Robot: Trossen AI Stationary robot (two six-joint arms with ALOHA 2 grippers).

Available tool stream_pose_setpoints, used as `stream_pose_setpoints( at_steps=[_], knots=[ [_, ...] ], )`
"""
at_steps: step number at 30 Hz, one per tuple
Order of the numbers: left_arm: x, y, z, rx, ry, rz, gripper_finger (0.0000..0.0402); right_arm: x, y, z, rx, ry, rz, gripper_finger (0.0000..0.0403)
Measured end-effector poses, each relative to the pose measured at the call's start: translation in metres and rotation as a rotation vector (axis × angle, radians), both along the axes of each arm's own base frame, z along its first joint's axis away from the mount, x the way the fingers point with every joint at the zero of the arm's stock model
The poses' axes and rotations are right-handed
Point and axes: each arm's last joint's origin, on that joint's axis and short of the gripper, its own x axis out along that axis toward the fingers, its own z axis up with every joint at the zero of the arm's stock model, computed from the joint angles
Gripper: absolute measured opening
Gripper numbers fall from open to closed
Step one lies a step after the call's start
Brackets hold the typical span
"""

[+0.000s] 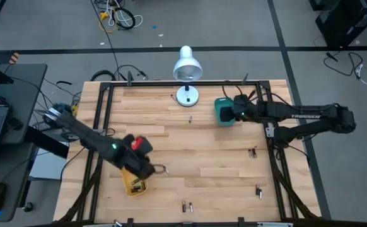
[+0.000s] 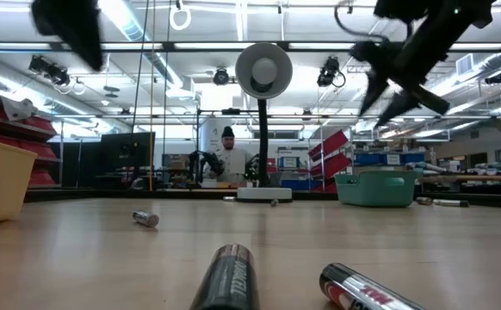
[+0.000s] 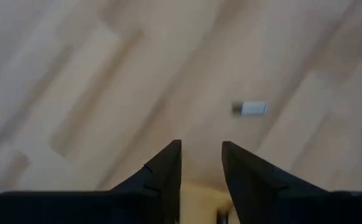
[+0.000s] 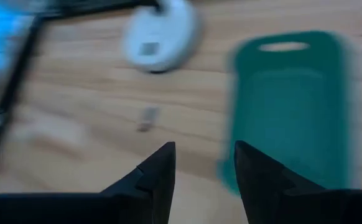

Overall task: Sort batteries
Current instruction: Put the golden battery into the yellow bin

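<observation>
Left arm reaches in from the nine o'clock edge of the worktop (image 1: 190,151), elbow bent, forearm angled down toward six o'clock, and the left claw (image 1: 147,170) hangs over the yellow tray (image 1: 133,185) at about seven o'clock. From the wrist you can see its fingers (image 3: 165,171) standing apart with nothing between them, bare wood beyond and one small battery (image 3: 249,109) lying loose ahead.

Over on the other side, the right arm stretches in from three o'clock, elbow sharply bent, laid across the worktop's edge. The right claw (image 1: 232,110) sits above the teal tray (image 1: 223,112) at around one o'clock. Its fingers (image 4: 159,174) are parted too, empty, with the teal tray (image 4: 287,106) just beside them and the white lamp base (image 4: 159,34) farther off. A tiny battery (image 4: 147,118) lies on the wood between lamp and claw.

The batteries are scattered: one near the lamp (image 1: 190,118), a pair at four o'clock (image 1: 252,152), another at five o'clock (image 1: 258,191), and two at the six o'clock edge (image 1: 186,206). In the low view those two loom large up front (image 2: 225,277), another small one (image 2: 145,219) farther back.

A person (image 2: 227,155) stands in the room beyond.
</observation>
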Motion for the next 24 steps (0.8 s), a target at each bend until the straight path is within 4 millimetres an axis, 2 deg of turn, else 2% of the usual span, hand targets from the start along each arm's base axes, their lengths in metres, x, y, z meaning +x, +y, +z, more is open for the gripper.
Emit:
stream_pose_setpoints(
  at_steps=[6, 12, 15, 19, 24],
  knots=[
    [-0.008, 0.038, 0.022, 0.069, -0.047, 0.044, 0.0131, -0.028, -0.019, -0.013, 0.064, 0.223, -0.209, 0.0135],
    [0.000, 0.067, 0.023, 0.147, -0.001, 0.011, 0.0131, -0.042, -0.039, -0.018, 0.015, 0.321, -0.361, 0.0118],
    [0.009, 0.078, 0.020, 0.127, -0.002, -0.055, 0.0131, -0.044, -0.051, -0.033, 0.049, 0.377, -0.330, 0.0107],
    [0.019, 0.086, 0.015, 0.087, -0.034, -0.151, 0.0131, -0.046, -0.060, -0.064, 0.177, 0.374, -0.269, 0.0093],
    [0.021, 0.096, 0.012, 0.094, -0.025, -0.167, 0.0131, -0.053, -0.068, -0.085, 0.234, 0.383, -0.349, 0.0087]
  ],
)
